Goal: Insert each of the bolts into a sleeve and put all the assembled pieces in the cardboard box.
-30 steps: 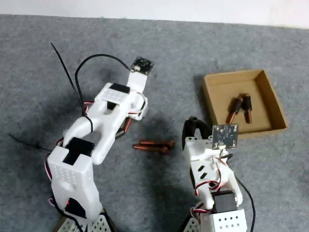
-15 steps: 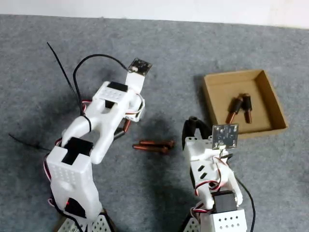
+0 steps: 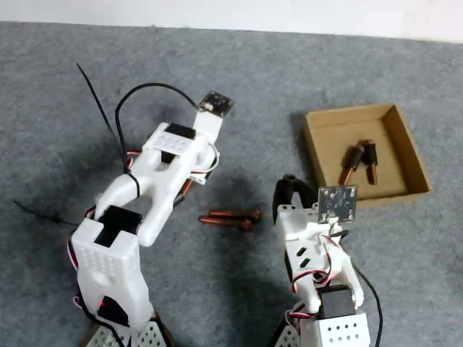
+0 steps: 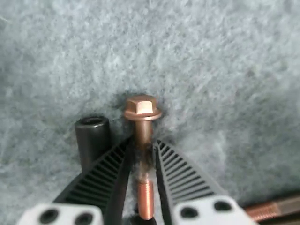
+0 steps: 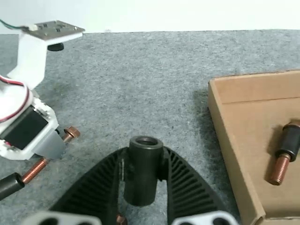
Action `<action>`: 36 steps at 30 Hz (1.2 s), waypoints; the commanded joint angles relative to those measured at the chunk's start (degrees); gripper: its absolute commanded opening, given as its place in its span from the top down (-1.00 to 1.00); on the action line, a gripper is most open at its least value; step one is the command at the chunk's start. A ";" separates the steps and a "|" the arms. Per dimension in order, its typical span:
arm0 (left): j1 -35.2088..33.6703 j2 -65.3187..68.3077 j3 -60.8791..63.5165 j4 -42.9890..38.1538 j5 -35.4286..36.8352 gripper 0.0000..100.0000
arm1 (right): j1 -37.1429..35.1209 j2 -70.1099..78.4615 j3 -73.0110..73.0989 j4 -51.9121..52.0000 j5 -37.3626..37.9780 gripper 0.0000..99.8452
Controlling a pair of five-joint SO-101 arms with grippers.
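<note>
Left wrist view: my left gripper [image 4: 143, 146] is clenched on the shank of a copper bolt [image 4: 142, 111], whose hex head points away from the camera over the grey carpet [image 4: 225, 70]. A loose sleeve [image 4: 93, 137], black, lies just beside the bolt, partly hidden behind one finger.

Right wrist view: my right gripper [image 5: 143, 157] grasps a gripped sleeve [image 5: 142, 176], upright with its open bore showing.

High view: the cardboard box [image 3: 312, 144] sits at the upper right of the frame and holds two assembled pieces [image 3: 353, 165] side by side. Two spare bolts [image 3: 230, 218] lie together at the centre, between the arms.
</note>
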 commanded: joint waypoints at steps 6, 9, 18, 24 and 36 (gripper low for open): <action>-0.84 -5.67 2.33 0.53 -0.70 0.99 | 0.57 -1.10 1.80 0.04 0.70 0.98; -0.84 -12.18 9.45 -3.34 -0.79 0.99 | 0.57 -1.10 1.80 0.04 0.70 0.98; -0.40 -38.73 37.93 -25.76 -0.79 0.99 | 0.57 -1.19 1.71 0.04 0.70 0.98; -0.48 -51.03 50.86 -37.80 -0.79 0.99 | 0.57 -1.19 1.71 -0.04 0.70 0.98; -0.75 -67.74 62.46 -48.44 -0.44 0.99 | -1.36 -1.10 6.64 -13.49 0.70 0.99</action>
